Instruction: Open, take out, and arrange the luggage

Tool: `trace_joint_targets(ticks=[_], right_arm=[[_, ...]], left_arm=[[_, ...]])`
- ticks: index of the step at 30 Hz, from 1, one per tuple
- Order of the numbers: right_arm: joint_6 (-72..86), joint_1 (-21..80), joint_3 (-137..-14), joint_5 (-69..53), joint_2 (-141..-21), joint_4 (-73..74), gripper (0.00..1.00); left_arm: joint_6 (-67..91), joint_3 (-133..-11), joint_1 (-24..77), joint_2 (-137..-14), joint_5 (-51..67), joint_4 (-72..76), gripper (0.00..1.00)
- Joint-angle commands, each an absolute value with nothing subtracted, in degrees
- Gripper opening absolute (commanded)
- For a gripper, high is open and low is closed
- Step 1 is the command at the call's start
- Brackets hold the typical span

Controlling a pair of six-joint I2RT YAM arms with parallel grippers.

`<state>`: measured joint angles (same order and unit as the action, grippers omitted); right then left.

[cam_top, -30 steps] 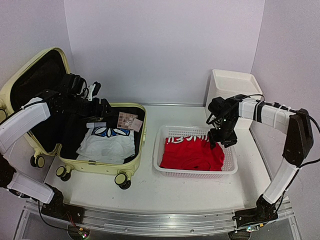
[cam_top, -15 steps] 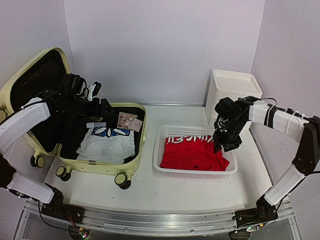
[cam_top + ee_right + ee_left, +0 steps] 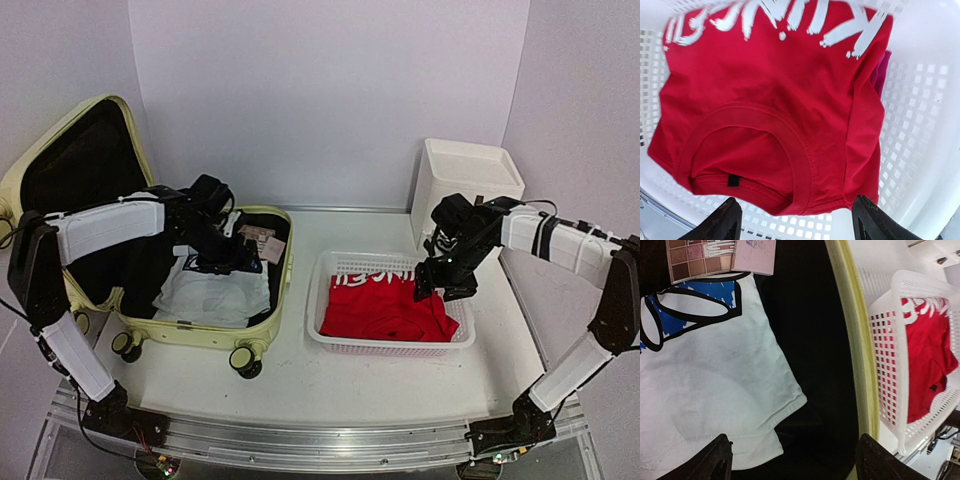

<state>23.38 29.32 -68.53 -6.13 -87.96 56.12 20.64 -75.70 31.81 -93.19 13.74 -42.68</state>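
Left jaws wide, above open luggage

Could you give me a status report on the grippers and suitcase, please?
Left gripper open above white shirt inside open luggage. Right gripper open over red shirt in basket. Makeup palette lies on white shirt's edge.

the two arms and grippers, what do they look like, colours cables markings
The left arm and right arm match: white covered links between black joints, thin black cables looping along the right one. The left gripper and right gripper have black fingers with rounded tips. No markings show.
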Motion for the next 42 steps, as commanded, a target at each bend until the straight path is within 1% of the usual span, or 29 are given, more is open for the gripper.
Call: trace_joint_targets(ticks=[1,4,10,13,18,22,29,31,38,41,42], right_arm=[[22.7,29.4,-68.6,-4.4,-82.7,55.9,0.78],[22.1,29.4,-68.9,-3.9,-82.4,56.8,0.78],[21.0,29.4,-69.5,-3.5,-82.4,58.0,0.78],[20.7,29.4,-70.3,-3.9,-82.4,58.2,0.78],[20.7,29.4,-72.3,-5.2,-82.6,58.5,0.78],[21.0,29.4,-73.6,-6.5,-82.7,58.5,0.78],[22.2,29.4,-74.7,-8.7,-82.8,58.5,0.78],[22.6,29.4,-74.8,-8.9,-82.8,58.4,0.77],[24.9,31.3,-76.6,-9.4,-84.3,57.1,0.75],[25.6,34.1,-79.0,-9.1,-86.3,56.2,0.75],[25.7,35.6,-80.1,-8.9,-87.1,56.0,0.75]], left_arm=[[23.4,-85.6,34.2,-100.4,-0.2,-46.8,0.84],[23.2,-89.8,35.3,-105.9,-6.7,-48.3,0.83],[24.3,-95.2,36.1,-114.0,-12.2,-50.5,0.81],[24.6,-95.7,36.2,-116.5,-12.5,-50.6,0.82],[24.6,-95.2,36.3,-120.0,-12.4,-50.6,0.86],[24.7,-94.6,36.5,-121.6,-12.2,-50.6,0.87],[24.2,-93.1,36.9,-124.4,-15.9,-50.6,0.87],[24.0,-92.2,36.8,-124.7,-17.0,-50.7,0.83],[23.3,-90.8,36.6,-123.3,-16.7,-49.6,0.54],[22.7,-90.0,36.2,-121.5,-14.7,-48.4,0.44],[22.6,-89.7,36.0,-120.8,-14.2,-48.0,0.42]])
